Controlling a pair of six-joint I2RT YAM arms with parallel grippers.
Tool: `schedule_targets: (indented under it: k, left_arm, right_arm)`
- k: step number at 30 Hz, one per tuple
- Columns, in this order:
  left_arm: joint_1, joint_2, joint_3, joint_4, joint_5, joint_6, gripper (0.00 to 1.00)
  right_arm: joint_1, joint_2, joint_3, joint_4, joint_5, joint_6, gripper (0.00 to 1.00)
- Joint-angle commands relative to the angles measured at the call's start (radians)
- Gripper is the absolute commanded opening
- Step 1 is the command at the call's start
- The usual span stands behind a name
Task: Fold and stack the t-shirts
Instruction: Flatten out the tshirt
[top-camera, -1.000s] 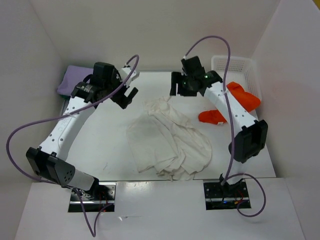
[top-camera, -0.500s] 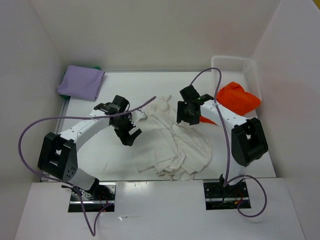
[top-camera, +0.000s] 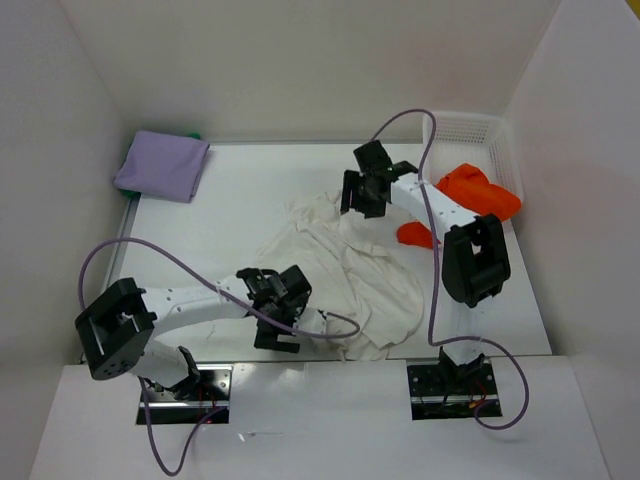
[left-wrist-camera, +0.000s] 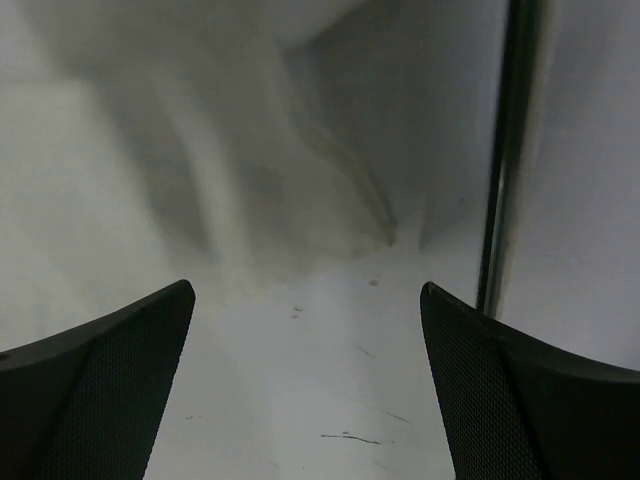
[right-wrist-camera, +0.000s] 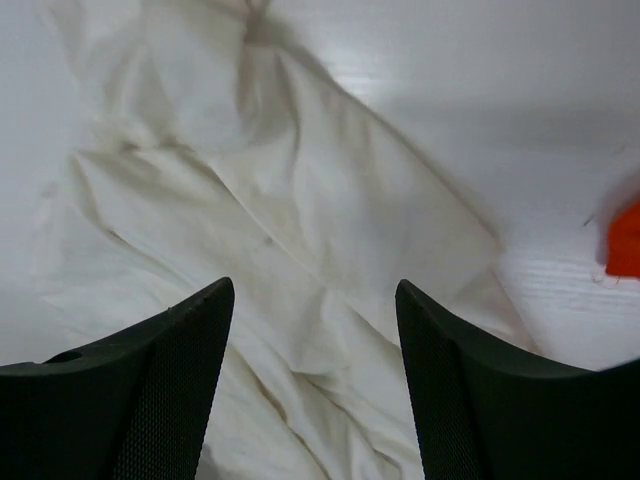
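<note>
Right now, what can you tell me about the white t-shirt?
The white t-shirt is soft, creased cloth, slightly off-white, lying crumpled and unfolded in a loose heap in the middle of the table. Folds and ridges run across it. The open left gripper sits low at its near-left edge, and the open right gripper hangs over its far part; neither grips it.

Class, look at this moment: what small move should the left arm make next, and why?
Probably slide the left fingers forward and close them on the white t-shirt: they stand open, low over the table, just short of its crumpled edge, holding nothing.
</note>
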Motion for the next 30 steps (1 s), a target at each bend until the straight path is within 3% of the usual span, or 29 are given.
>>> schedule_targets:
  k: [1,3,5,6,7,9,10,11,13,18,25,28,29,30]
  left_arm:
    - [-0.072,0.049,-0.011,0.081,-0.104,0.044,1.0]
    - [-0.091,0.115,-0.011,0.143,-0.113,0.033,1.0]
    - [-0.123,0.158,-0.002,0.175,-0.123,0.01,1.0]
    - [-0.123,0.179,0.011,0.204,-0.132,0.01,1.0]
    - [-0.123,0.214,0.011,0.215,-0.147,-0.002,0.96]
    - [-0.123,0.239,0.011,0.226,-0.159,-0.011,0.81]
    - [-0.123,0.239,0.011,0.226,-0.17,-0.034,0.61]
    - [-0.111,0.239,0.0,0.226,-0.155,-0.045,0.55]
    - [-0.097,0.239,-0.009,0.213,-0.126,-0.069,0.49]
    - [-0.076,0.239,-0.009,0.199,-0.123,-0.113,0.0]
    - [-0.045,0.197,-0.009,0.19,-0.202,-0.153,0.0]
    - [-0.018,0.141,-0.028,0.18,-0.285,-0.163,0.0]
    - [-0.005,0.128,-0.028,0.18,-0.3,-0.174,0.0]
    - [0.025,0.111,-0.028,0.17,-0.342,-0.174,0.0]
  right_arm:
    - [-0.06,0.104,0.251,0.04,-0.074,-0.027,0.71]
    - [-0.06,0.225,0.389,0.006,-0.074,-0.037,0.71]
    - [-0.069,0.327,0.642,-0.041,-0.048,-0.06,0.71]
    - [-0.07,0.45,0.742,-0.123,-0.048,-0.06,0.71]
    - [-0.07,0.523,0.978,-0.179,-0.048,-0.075,0.71]
    - [-0.079,0.761,1.273,-0.352,-0.048,-0.084,0.71]
    - [-0.089,0.776,1.331,-0.328,-0.057,-0.066,0.72]
    - [-0.1,0.787,1.303,-0.299,-0.119,-0.057,0.72]
    - [-0.1,0.821,1.33,-0.319,-0.099,-0.057,0.72]
    - [-0.048,0.879,1.286,-0.322,-0.11,-0.093,0.79]
    - [0.007,0.935,1.235,-0.399,-0.063,-0.103,0.82]
    - [0.007,0.947,1.235,-0.399,-0.077,-0.103,0.39]
    - [-0.002,0.947,1.253,-0.399,-0.086,-0.103,0.09]
    - [-0.002,0.93,1.264,-0.399,-0.086,-0.103,0.0]
